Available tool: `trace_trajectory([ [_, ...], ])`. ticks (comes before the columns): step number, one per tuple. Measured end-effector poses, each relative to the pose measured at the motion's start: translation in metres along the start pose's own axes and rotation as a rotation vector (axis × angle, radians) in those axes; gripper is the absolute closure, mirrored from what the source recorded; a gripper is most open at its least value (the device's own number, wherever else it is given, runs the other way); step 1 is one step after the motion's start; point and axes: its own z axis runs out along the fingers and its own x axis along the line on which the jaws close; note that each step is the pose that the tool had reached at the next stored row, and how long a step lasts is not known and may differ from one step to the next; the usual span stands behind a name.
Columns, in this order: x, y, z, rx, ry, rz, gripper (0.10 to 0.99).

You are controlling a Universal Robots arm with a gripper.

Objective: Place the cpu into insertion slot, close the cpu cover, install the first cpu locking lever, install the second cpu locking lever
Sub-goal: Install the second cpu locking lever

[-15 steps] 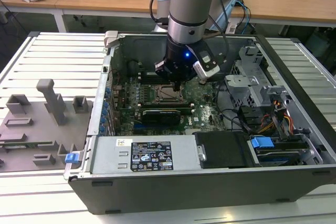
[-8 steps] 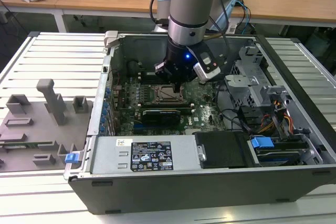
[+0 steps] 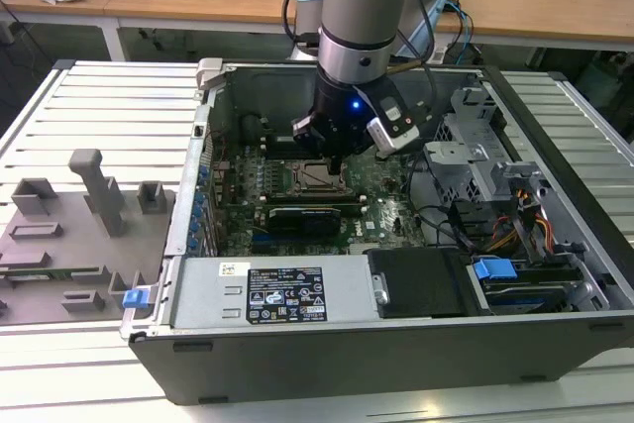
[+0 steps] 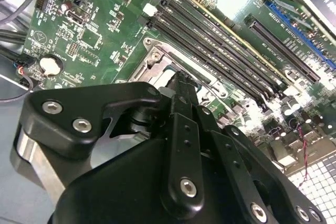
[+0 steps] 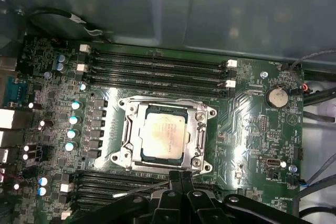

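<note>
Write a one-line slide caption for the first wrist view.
CPU seated in its socket, cover closed around it, gripper poised at the socket's edge.

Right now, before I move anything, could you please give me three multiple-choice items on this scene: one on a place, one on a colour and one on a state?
1. Where is the cpu?
A. Outside the computer case
B. Seated in the insertion slot
C. Lying across the memory slots

2. What colour is the motherboard?
A. Red
B. White
C. Green

3. How does the cpu cover stand?
A. Lying flat, framing the chip
B. Swung upright
C. Taken off and set aside

Answers:
1. B: in the first wrist view the chip's pale metal top sits inside the socket.
2. C: the board is green in both wrist views.
3. A: the silver frame lies level around the chip's edges, and the chip's top shows through its cut-out.
</note>
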Motion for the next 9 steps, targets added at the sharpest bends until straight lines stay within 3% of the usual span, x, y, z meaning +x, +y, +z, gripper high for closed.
trace_trajectory([
  [5,0.0034,-0.0030,0.0014,-0.001,0.0001,0.000,0.980],
  [9,0.0137,-0.0026,0.0017,-0.005,-0.0003,0.000,0.980],
])
